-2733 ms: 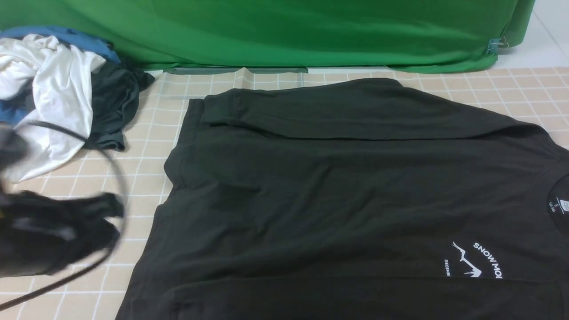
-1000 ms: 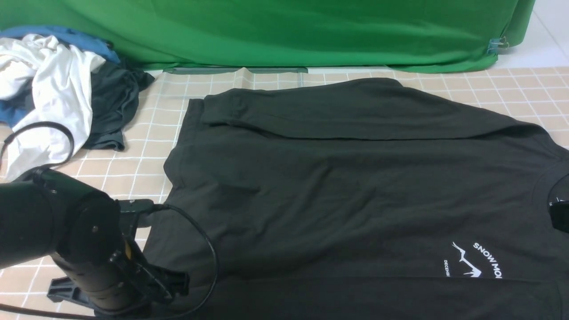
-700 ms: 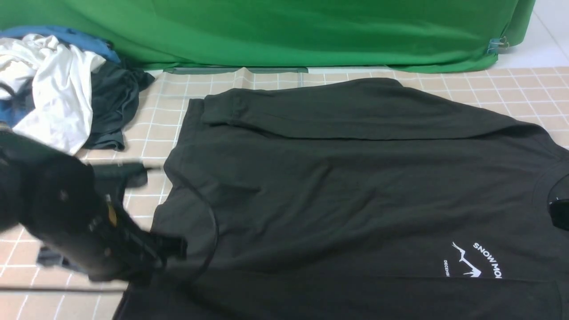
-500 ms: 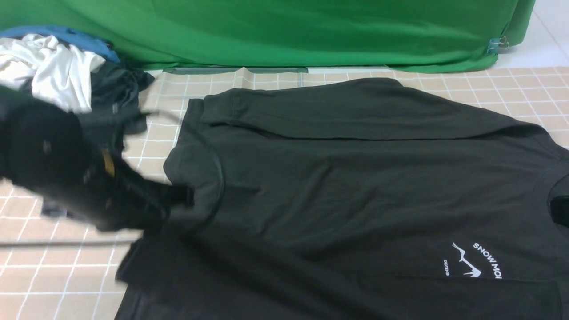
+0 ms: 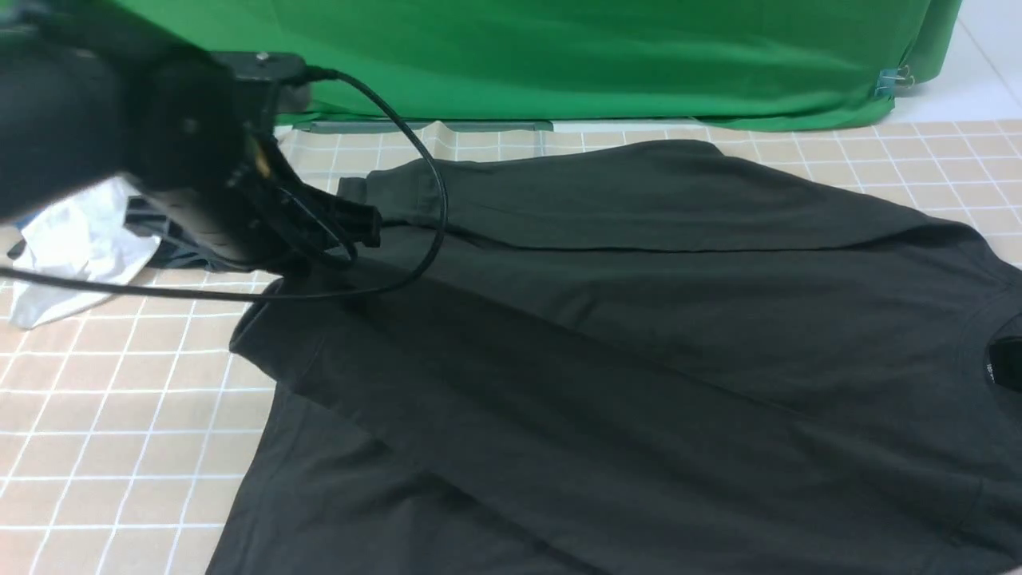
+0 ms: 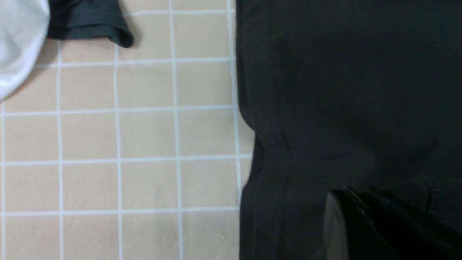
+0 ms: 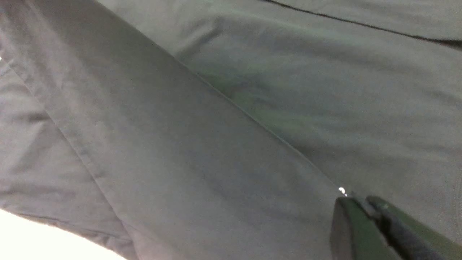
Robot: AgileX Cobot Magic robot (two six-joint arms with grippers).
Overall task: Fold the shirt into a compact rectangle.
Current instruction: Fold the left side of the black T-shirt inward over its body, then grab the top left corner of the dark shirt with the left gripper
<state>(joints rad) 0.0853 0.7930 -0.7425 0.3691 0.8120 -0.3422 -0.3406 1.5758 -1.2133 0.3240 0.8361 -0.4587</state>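
While the limp shirt (image 5: 639, 319) is sagging, we are clamping its edge with left claw (image 5: 363, 228), ten o'clock.

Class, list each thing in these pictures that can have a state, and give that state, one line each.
shirt: part-folded, a flap drawn diagonally across its body.
left gripper: shut on the shirt's edge.
right gripper: nearly shut, empty.
white garment: crumpled, unfolded.
dark grey garment: bunched beside the white garment.
green cloth: hanging, clipped at one corner.
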